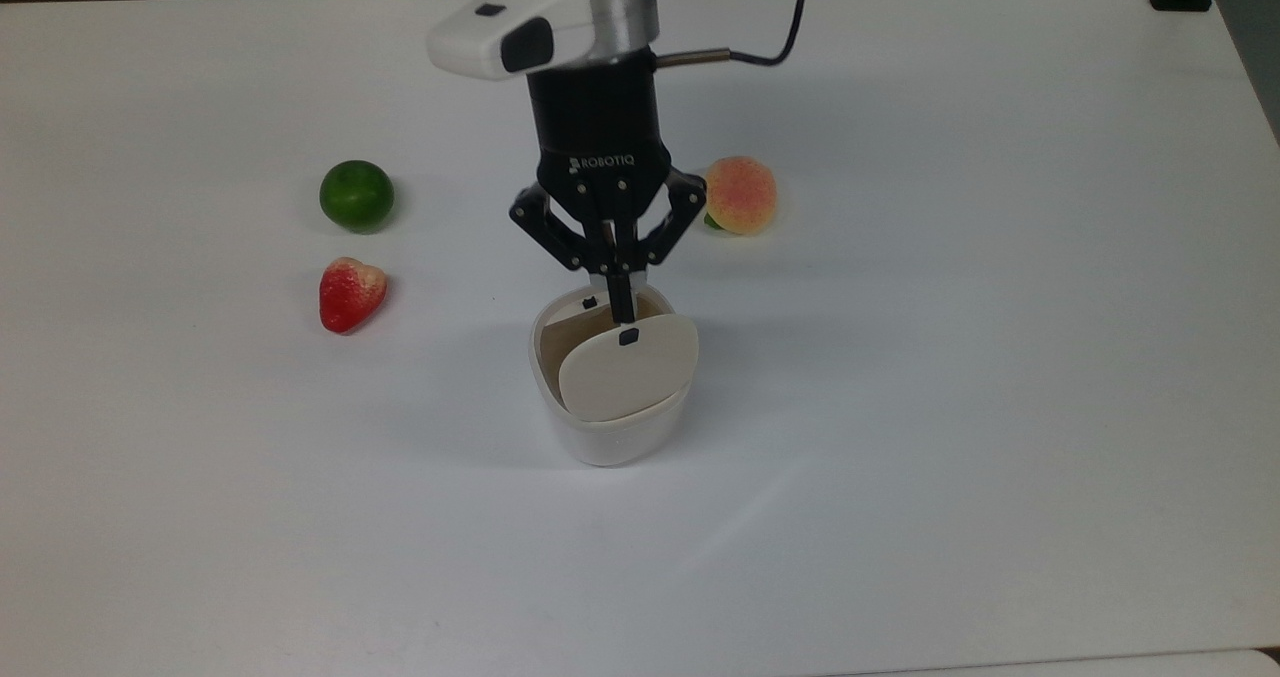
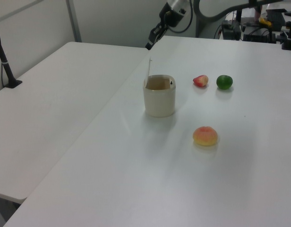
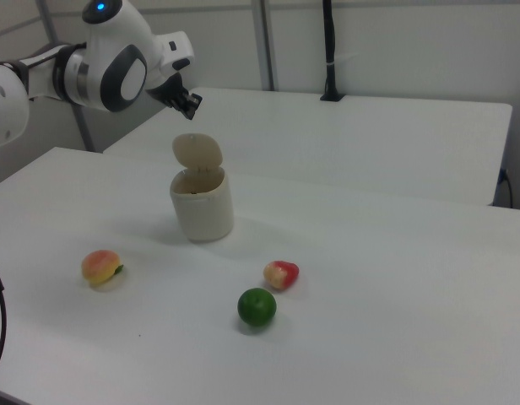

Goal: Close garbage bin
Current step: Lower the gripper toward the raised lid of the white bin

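White garbage bin (image 1: 612, 435) with cream lid (image 1: 627, 369), black gripper (image 1: 621, 309), green lime (image 1: 356, 195), red strawberry (image 1: 350, 293), pink-orange peach (image 1: 740, 193), white table (image 1: 1000, 357).

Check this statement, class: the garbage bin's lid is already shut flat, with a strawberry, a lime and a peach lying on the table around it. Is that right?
Not quite. The garbage bin is open: the right view shows its lid standing upright above the rim. The strawberry, lime and peach do lie on the table around it.

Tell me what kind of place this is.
Probably a robotics lab set up for manipulation tests. A robot arm reaches over plain white tables, toy fruit like the strawberry and lime lie around a small bin, and equipment racks stand behind.
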Tool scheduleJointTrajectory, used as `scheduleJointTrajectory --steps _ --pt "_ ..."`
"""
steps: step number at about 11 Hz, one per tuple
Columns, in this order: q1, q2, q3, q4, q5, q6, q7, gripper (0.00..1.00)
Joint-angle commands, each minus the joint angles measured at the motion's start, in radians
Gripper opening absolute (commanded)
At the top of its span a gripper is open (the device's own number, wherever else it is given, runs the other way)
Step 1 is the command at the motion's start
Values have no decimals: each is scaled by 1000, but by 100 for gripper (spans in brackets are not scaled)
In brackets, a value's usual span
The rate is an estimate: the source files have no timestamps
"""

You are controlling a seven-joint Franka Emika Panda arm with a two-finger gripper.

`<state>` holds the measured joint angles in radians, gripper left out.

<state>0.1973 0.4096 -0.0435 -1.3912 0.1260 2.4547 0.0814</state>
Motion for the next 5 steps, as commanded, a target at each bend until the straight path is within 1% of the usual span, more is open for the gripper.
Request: scheduleJointTrajectory --steps 1,5 --pt "17 41 -3 14 -48 67 21 0" --pt "11 71 -3 1 -71 105 15 0"
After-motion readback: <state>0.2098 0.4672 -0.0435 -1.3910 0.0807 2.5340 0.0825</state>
